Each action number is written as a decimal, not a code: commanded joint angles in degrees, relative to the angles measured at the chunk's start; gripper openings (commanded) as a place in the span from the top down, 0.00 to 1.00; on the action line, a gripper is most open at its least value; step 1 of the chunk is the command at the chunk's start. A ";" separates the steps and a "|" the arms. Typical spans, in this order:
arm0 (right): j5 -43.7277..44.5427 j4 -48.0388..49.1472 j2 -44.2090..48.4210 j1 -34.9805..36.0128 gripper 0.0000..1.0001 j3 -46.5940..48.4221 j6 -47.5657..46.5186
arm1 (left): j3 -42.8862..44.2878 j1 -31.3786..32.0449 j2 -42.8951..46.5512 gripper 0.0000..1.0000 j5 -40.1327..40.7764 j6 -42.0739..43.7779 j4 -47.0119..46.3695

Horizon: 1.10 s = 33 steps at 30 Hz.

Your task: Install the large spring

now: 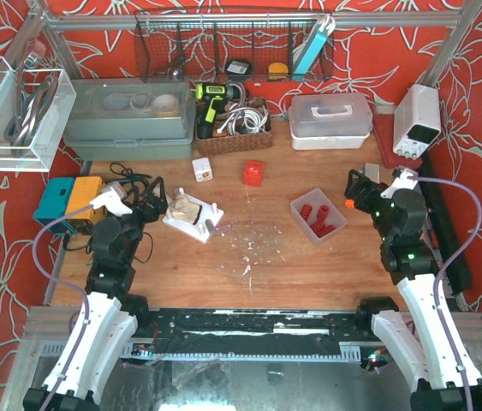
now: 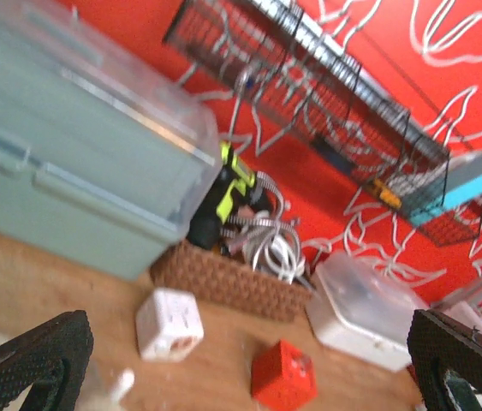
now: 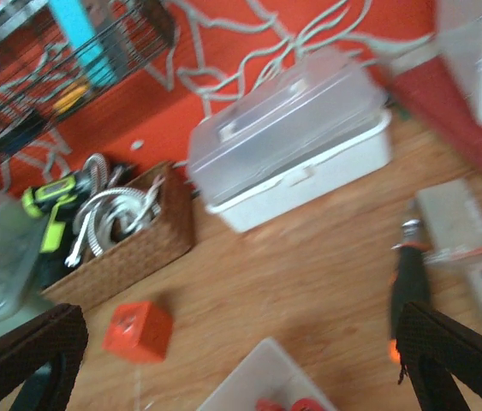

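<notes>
The white fixture (image 1: 191,214) sits beside my left gripper (image 1: 154,199); the clear tray (image 1: 303,195) of red springs (image 1: 307,211) lies near my right gripper (image 1: 357,190). Both grippers gape empty. I should grip the largest one squarely across its coils.

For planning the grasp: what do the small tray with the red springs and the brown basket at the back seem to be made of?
Small tray: probably clear plastic, slightly glossy; the table shows through its walls.
Brown basket: woven wicker or a similar fibre, matte; a fine weave texture shows on its wall.
</notes>
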State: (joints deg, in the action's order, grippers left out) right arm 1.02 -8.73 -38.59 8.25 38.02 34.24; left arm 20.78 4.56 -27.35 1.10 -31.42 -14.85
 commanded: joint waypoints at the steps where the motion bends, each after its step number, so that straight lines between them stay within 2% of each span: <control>1: -15.30 -2.79 -3.05 0.09 0.01 1.83 4.05 | 0.83 0.19 -2.41 0.00 -6.80 -5.67 8.07; 3: -15.73 -8.54 -6.44 1.08 0.01 4.41 2.17 | 1.78 0.19 -5.24 0.02 -8.00 -5.45 10.58; 6: -11.74 -14.02 -9.51 3.97 0.01 6.23 -2.04 | 2.80 0.23 -11.14 0.09 -11.09 -3.64 11.70; 10: -11.45 -13.65 -11.04 8.91 0.01 4.30 -5.63 | 6.25 1.61 -19.59 0.21 -12.77 0.80 14.40; 16: 2.64 -16.82 -15.16 19.83 0.01 5.57 -9.63 | 12.11 10.55 -31.13 0.37 -1.74 5.31 17.94; 20: 12.61 -16.67 -16.87 24.69 0.01 5.33 -9.84 | 16.21 15.83 -38.59 0.41 4.65 8.13 20.03; 24: 18.40 -15.78 -19.30 27.94 0.01 5.34 -8.78 | 19.61 17.41 -44.68 0.46 7.75 10.26 22.31; 27: 19.80 -14.19 -20.40 28.99 0.01 4.58 -7.99 | 20.41 17.50 -47.11 0.48 8.37 10.75 22.45; 33: 14.43 -4.31 -16.44 29.19 0.01 -2.58 -9.64 | 20.88 18.00 -51.24 0.50 7.75 11.43 20.94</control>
State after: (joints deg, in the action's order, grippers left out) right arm 15.77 -19.38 -57.78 37.21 39.64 25.15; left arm 40.40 21.85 -76.31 7.73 -21.65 6.17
